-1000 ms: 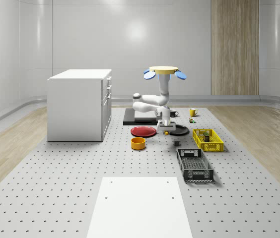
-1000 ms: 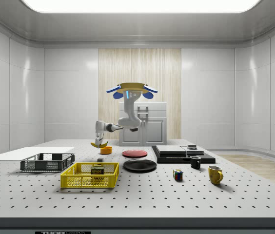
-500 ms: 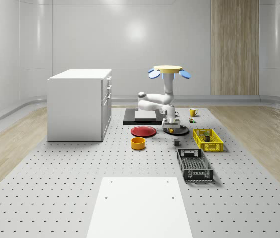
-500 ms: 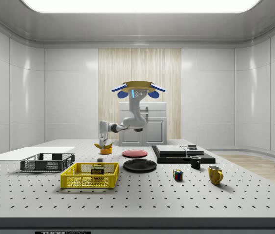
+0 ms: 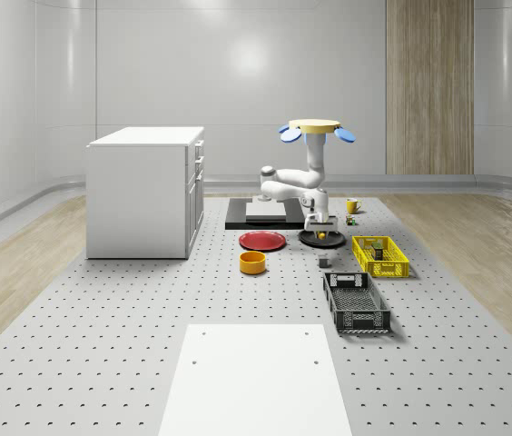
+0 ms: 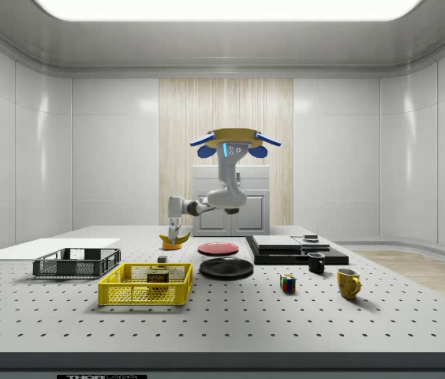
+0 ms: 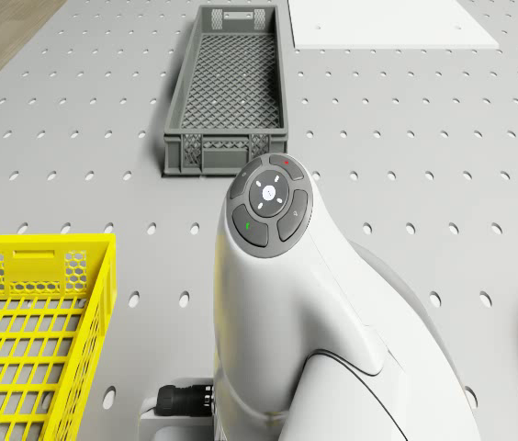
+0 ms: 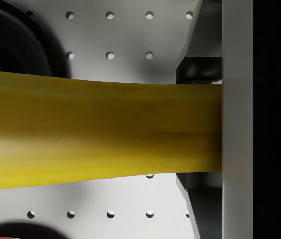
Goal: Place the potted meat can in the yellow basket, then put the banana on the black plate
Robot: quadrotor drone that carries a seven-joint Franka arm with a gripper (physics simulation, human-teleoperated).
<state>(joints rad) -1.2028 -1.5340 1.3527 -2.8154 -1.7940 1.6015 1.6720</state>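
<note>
I hold the yellow banana (image 8: 100, 132) in my gripper (image 5: 320, 229), which is shut on it; one finger pad (image 8: 237, 124) presses against its side. The banana (image 6: 173, 239) hangs a little above the table. The black plate (image 5: 333, 241) lies to one side of the gripper, and its rim (image 8: 11, 45) curves beside the banana in the wrist view. The drone (image 5: 318, 128) hovers above the plate area with the arm reaching down. The potted meat can (image 6: 158, 276) sits inside the yellow basket (image 6: 145, 294), at the whole-scene view's right of the plate.
A red plate (image 5: 262, 241) and an orange bowl (image 5: 252, 262) lie left of the black plate. A grey crate (image 5: 356, 302), a small block (image 5: 324, 262), a white cabinet (image 5: 147, 191), a black slab (image 5: 258, 213), mugs (image 6: 348, 283) and a colour cube (image 6: 287, 283) stand around.
Drone and arm have shifted toward the whole-scene view's right, carrying the banana toward the black plate.
</note>
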